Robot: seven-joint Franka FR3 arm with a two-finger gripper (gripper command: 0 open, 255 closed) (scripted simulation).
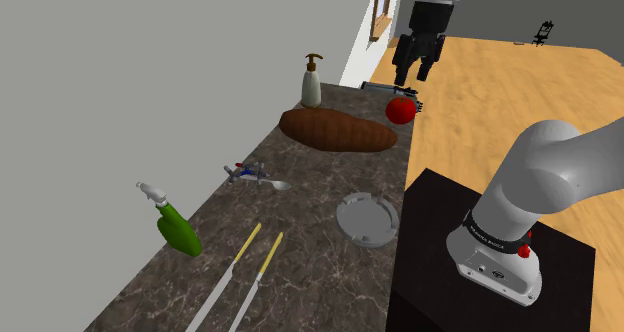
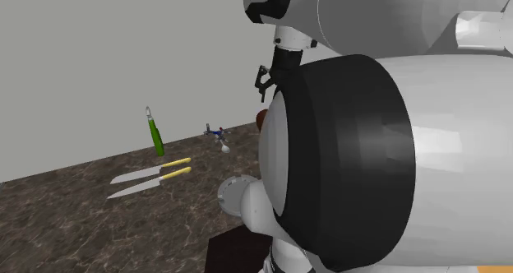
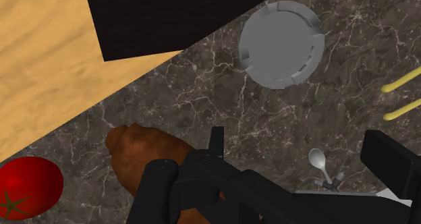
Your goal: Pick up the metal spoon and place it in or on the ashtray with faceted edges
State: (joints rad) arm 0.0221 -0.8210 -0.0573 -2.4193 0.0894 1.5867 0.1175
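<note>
The metal spoon [image 1: 262, 177] lies on the dark marble counter [image 1: 310, 195] near the wall, its bowl toward the counter's front edge and small blue and red bits at its handle. The grey round ashtray [image 1: 367, 219] with notched, faceted rim sits at the counter's front edge beside the stand. My gripper [image 1: 415, 65] hangs open high above the far end of the counter, well clear of both. In the wrist view the spoon [image 3: 320, 163] shows far below between the spread fingers [image 3: 216, 145], and the ashtray [image 3: 280, 45] lies beyond it. Nothing is held.
A brown sweet potato [image 1: 337, 131], a red tomato [image 1: 401, 110] and a soap dispenser [image 1: 312, 82] crowd the far end below the gripper. A green spray bottle [image 1: 175, 225] and two yellow-handled knives [image 1: 245, 270] lie nearer. The black stand [image 1: 470, 270] borders the counter.
</note>
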